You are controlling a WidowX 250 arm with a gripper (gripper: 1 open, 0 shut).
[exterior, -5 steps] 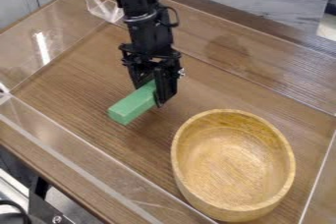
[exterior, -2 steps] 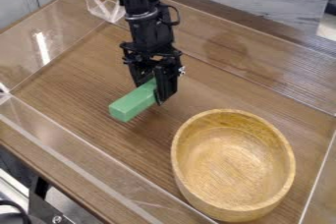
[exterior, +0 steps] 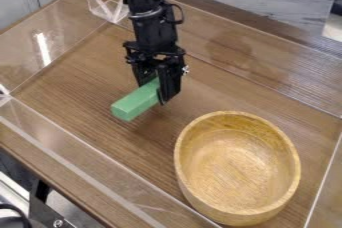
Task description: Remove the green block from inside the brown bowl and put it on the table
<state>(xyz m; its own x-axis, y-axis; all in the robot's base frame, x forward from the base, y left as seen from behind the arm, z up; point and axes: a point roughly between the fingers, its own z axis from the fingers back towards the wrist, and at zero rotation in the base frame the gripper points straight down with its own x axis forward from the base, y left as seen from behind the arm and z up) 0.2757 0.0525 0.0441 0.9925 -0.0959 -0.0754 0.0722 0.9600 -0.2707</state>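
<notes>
Nearest to us, the brown bowl (exterior: pixel 238 166) sits empty at the lower right of the table (exterior: pixel 267 67), its thick rim and grained hollow fully in view. Just beyond it, to the left, the green block (exterior: pixel 135 102) lies outside the bowl, with its near end on the wood and its far end between the fingers of the end effector (exterior: pixel 164 94). The end effector points steeply down and is clamped narrow on that far end of the block. Farther back, the black arm (exterior: pixel 144 12) rises toward the top of the view.

We judge the carrying done and the placing step in hand: the block seems to rest on the table or very nearly so. The next move calls for parting the fingers to let the block settle flat, then lifting straight up so that nothing drags it along.
</notes>
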